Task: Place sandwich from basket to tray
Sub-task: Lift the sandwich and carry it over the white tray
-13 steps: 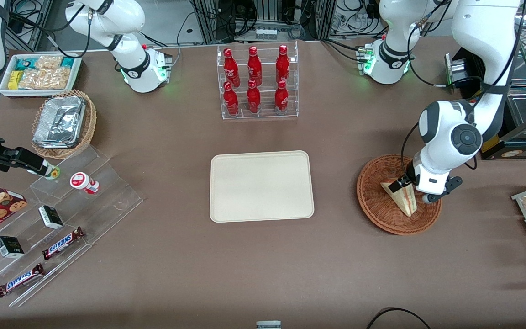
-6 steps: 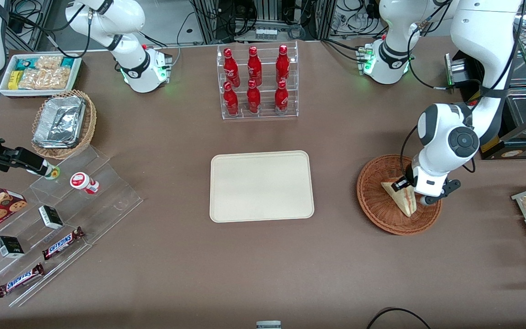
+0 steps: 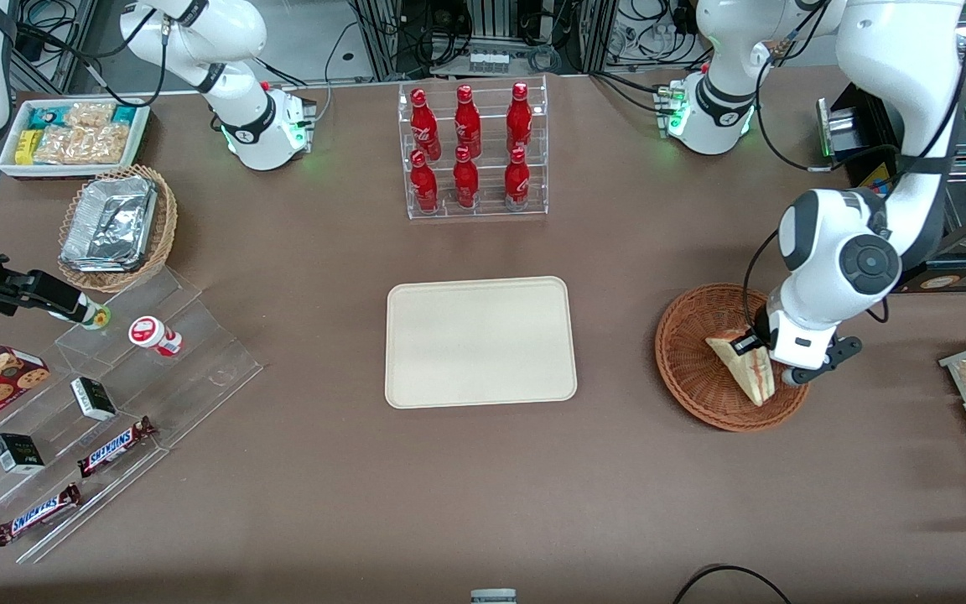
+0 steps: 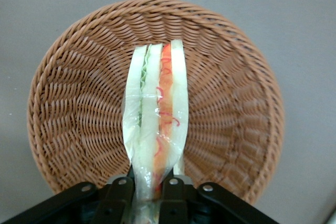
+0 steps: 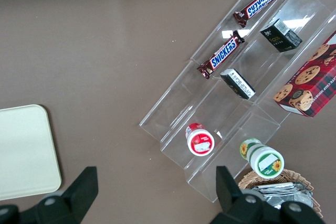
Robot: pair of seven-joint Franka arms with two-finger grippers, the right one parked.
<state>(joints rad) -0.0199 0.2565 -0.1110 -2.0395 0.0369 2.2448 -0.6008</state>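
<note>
While pincer (image 4: 148, 190) grips sandwich (image 4: 156, 129), basket (image 4: 68, 129) surrounds.

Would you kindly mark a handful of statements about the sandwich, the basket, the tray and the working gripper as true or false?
1. The gripper is shut on the sandwich. True.
2. The sandwich already lies on the tray. False: it is over the basket, and nothing lies on the tray.
3. The sandwich is wrapped in clear film. True.
4. The basket holds a second sandwich. False: only the gripped one shows there.
5. The tray lies toward the working arm's end of the table from the basket. False: it lies toward the parked arm's end from the basket.
</note>
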